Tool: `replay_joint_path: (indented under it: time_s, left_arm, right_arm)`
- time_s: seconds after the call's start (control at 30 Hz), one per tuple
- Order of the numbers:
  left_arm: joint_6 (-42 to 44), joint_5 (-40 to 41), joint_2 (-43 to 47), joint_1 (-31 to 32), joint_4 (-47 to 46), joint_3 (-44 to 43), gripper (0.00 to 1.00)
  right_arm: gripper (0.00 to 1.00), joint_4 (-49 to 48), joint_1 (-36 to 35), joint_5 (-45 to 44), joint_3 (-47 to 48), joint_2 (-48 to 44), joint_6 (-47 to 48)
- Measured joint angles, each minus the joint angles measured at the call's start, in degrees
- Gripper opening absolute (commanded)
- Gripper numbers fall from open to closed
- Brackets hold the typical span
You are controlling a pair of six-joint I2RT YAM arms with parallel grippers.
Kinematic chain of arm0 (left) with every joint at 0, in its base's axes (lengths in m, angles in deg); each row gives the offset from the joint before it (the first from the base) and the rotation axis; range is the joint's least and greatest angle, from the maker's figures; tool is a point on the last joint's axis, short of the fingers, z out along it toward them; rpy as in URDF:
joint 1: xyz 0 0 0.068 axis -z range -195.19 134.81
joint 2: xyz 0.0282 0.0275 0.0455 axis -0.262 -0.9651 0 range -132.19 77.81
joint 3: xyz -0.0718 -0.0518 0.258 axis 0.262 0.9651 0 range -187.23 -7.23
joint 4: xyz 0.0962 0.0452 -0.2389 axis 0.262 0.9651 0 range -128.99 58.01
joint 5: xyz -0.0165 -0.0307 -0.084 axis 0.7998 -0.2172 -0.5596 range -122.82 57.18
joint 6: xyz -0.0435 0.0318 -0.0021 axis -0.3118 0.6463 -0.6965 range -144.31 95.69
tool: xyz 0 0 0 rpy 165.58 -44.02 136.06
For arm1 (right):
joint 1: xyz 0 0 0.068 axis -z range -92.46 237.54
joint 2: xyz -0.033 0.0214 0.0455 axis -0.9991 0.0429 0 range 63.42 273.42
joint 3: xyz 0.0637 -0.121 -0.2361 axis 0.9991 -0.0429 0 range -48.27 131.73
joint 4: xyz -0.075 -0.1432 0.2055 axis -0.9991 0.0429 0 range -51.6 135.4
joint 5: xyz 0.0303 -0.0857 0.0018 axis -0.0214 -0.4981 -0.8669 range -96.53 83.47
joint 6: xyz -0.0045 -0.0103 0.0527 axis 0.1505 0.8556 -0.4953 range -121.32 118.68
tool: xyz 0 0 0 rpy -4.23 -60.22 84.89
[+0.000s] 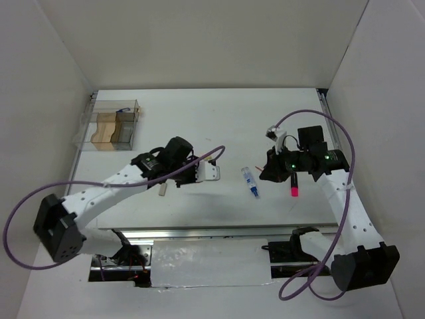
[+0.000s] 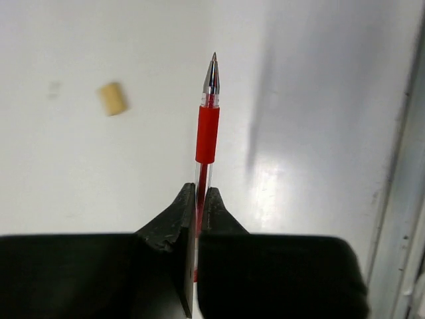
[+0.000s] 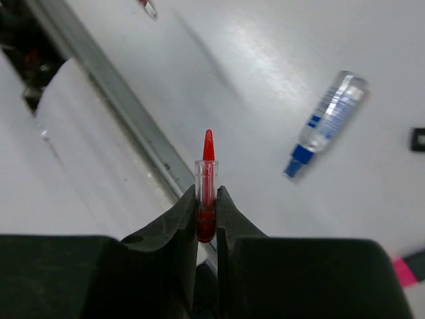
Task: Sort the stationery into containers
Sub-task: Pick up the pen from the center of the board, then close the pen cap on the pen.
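Tabletop (image 1: 219, 126), white and walled in by white panels (image 1: 199, 40), carries every loose item. We locate the small clear plastic box (image 1: 114, 106) at the far left corner, well apart from both arms. A tan block (image 1: 101, 129) and a brown block (image 1: 122, 128) show through its walls, but its dividers are hard to make out.

The clear blue-capped tube (image 1: 250, 181) lies flat between the two grippers, touching nothing. The pink-black marker (image 1: 294, 187) lies near the right gripper (image 3: 206, 199); the right wrist view cuts it off at the frame edge. One tan eraser block (image 2: 113, 98) lies on the table off to the side of the left gripper (image 2: 197, 201), blurred.

The left gripper is clamped on the thin red pen (image 2: 207, 129), whose tip points away from the jaws above bare table. The rear barrel is hidden between the fingers. The right gripper is clamped on a clear cap with a red tip (image 3: 207, 174), and the metal rail (image 3: 126, 109) shows behind it. We cannot identify a small dark object (image 3: 418, 138) at that view's right edge.
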Motion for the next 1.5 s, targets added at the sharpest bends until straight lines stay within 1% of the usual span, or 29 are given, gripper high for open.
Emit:
replay_joint_path:
  time_s: [0.1,0.17,0.27,0.33,0.4,0.47,0.63,0.73,0.83,0.97,1.1,1.3,1.5]
  left_arm:
    - [0.2,5.0,7.5,0.6,-1.6,0.4,0.00]
    - [1.4,8.3,11.8,1.7,-3.3,2.1,0.00]
    - [4.8,13.6,19.0,5.8,-5.3,7.5,0.00]
    - [7.0,17.1,22.4,8.9,-5.7,10.2,0.00]
    - [9.3,19.8,24.0,10.8,-6.0,11.3,0.00]
    - [11.1,22.0,24.3,11.1,-7.1,11.5,0.00]
    - [15.4,25.2,23.9,11.5,-10.0,11.1,0.00]
    - [16.7,25.4,23.1,13.0,-9.9,9.7,0.00]
    - [16.3,23.7,22.1,14.6,-8.6,7.0,0.00]
    - [13.4,20.4,20.2,14.9,-6.8,2.1,0.00]
    - [10.6,18.0,19.3,14.9,-4.9,-0.9,0.00]
    - [8.4,14.1,17.4,14.9,-0.7,-3.9,0.00]
    - [7.3,11.7,15.9,14.9,2.4,-4.3,0.00]
  right_arm:
    - [0.00,1.2,-2.9,5.2,-0.1,0.4,-0.5]
    - [0.00,1.9,-4.1,8.2,-0.1,1.7,-0.7]
    - [0.00,3.0,-8.4,11.7,0.4,5.7,-0.9]
    - [0.00,3.3,-12.5,13.3,0.6,7.8,-0.9]
    - [0.00,3.4,-15.5,14.0,0.7,8.7,-0.9]
    - [0.00,4.4,-18.5,14.3,1.2,9.2,-0.7]
    - [0.00,5.9,-22.2,14.9,4.0,13.2,0.2]
    - [0.00,5.8,-22.6,14.8,4.2,14.6,-0.2]
    - [0.00,4.9,-22.6,13.9,4.5,15.1,-1.1]
    - [0.00,1.8,-22.6,12.0,4.5,15.1,-3.3]
    - [0.00,-0.2,-22.6,10.4,4.8,14.8,-4.8]
    - [0.00,-3.0,-22.4,9.2,5.7,13.6,-6.4]
    - [0.00,-3.5,-22.4,8.9,7.8,13.4,-6.8]
